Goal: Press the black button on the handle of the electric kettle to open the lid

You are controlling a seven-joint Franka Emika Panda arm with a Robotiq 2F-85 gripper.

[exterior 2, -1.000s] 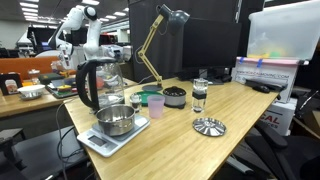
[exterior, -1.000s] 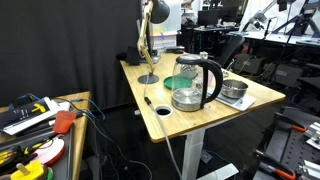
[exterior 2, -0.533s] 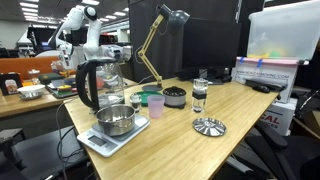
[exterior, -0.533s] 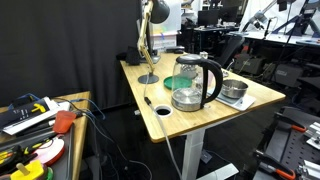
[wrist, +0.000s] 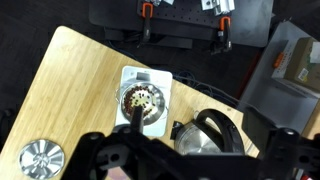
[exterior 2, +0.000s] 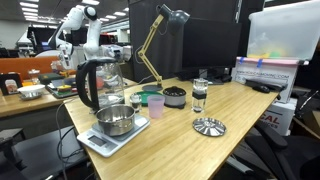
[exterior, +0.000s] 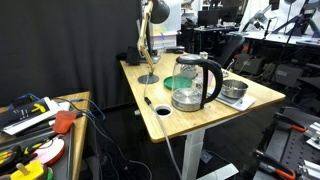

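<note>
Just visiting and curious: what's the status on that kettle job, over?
Gripper open, hovering high above table. Lid looks shut. Pan beside kettle, not blocking handle.

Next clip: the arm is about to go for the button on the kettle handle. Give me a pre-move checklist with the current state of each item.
1. Lid of the electric kettle down: ok, it sits flat on top in both exterior views.
2. Handle free of clutter: ok. The steel pan stands near the kettle without touching it.
3. Gripper empty: ok, its fingers are spread and hold nothing.
4. Gripper lined up over the handle: not ok. The wrist view shows it high above the table, with the kettle near the lower edge of the frame.
5. Black button located: cannot tell, too small to make out.
</note>
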